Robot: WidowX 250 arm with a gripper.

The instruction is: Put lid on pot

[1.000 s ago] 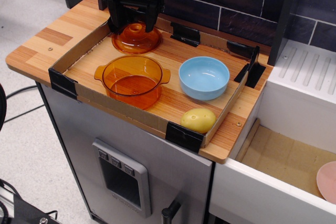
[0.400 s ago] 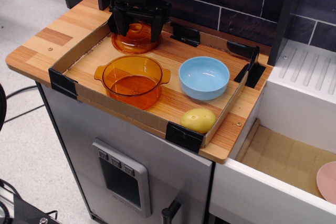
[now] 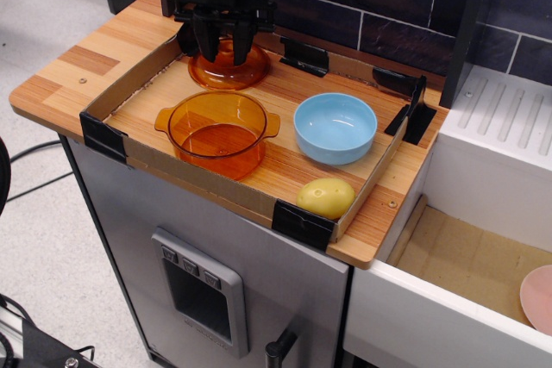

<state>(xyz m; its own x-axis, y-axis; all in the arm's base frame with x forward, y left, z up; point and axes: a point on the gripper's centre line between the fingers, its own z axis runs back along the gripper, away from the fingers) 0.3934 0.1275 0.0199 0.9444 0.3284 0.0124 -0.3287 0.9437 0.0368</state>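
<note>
1. Gripper (image 3: pixel 223 43) sits in the upper left of the frame, pointing straight down over the lid (image 3: pixel 228 66); its two dark fingers are drawn close together just where the lid's knob would be, so I judge it closed on the knob, though the fingers hide the knob itself.
2. That vertical, centred approach makes sense: the knob is the only graspable feature on a smooth dome, and a hold at the centre should keep the lid level when carried.
3. Whether the lid rests on the surface (image 3: pixel 285 96) or is raised a little off it, I cannot tell from this single view.
4. Directly below the lid in the frame, toward the near edge of the shallow cardboard-walled tray (image 3: pixel 121 92), stands the pot (image 3: pixel 217 132), upright, mouth open and empty, its two small handles pointing left and right; lid and pot are near each other but apart.
5. Task thing's look: the lid is a low dome of see-through orange plastic, glossy, with a rim roughly matching the pot's mouth; the pot is the same tinted plastic, deeper, with wood grain showing through its base.
6. A light blue bowl (image 3: pixel 335 127) sits right of the pot and a yellowish rounded object (image 3: pixel 326 197) lies in the tray's near right corner, both off the short path from lid to pot.
</note>
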